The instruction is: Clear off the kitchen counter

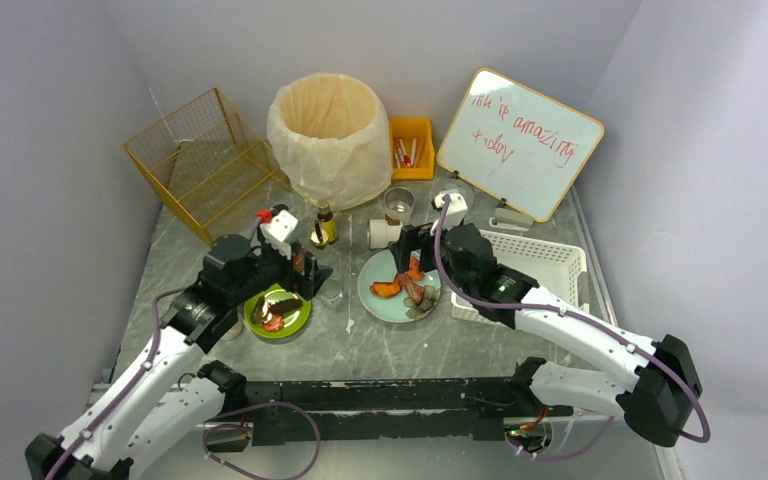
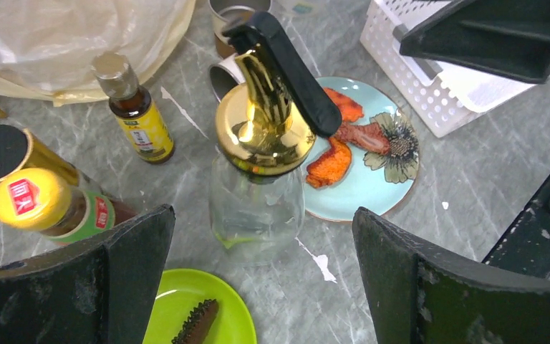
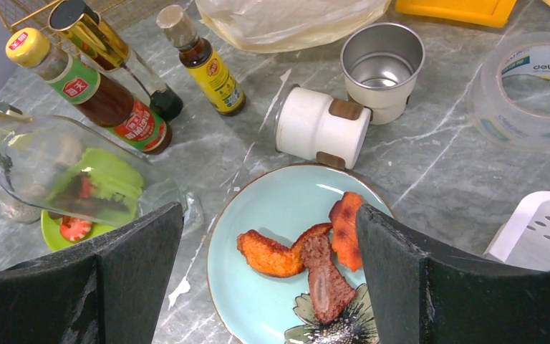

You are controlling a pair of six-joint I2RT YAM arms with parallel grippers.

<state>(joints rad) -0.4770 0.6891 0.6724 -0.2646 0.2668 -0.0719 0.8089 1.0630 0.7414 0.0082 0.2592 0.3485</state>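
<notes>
Several loose items are crowding the kitchen counter [image 1: 380, 345], which is lying flat and grey beneath both arms. It is stiff, fixed and slick-looking, so it is offering nothing to grasp, and smooth-based items are likely to skid on it if nudged. The handling concern is therefore passing to its load. A glass dispenser [image 2: 261, 143] with a gold cap and black lever is standing, apparently upright, at the middle of the counter. It is judged fragile, slippery and top-heavy, and the glass body just below the cap is looking like the safest hold. Just beside it a blue plate [image 2: 362, 186] is carrying loose food pieces [image 3: 308, 254]. The plate is judged rigid but breakable, graspable only at the rim, and the food is liable to slide if it is tipped. A green plate [image 2: 200, 308], two sauce bottles [image 3: 93, 89], a white cup [image 3: 321, 127] lying on its side and a steel cup [image 3: 382, 68] are sitting nearby. The left gripper [image 2: 261, 215] is hovering over the dispenser with its fingers spread wide, gripping nothing. The right gripper [image 3: 268, 215] is hanging over the blue plate, likewise spread and empty. A white basket [image 1: 540, 260] is waiting at the right — a bagged bin [image 1: 328, 135] is standing at the back.
</notes>
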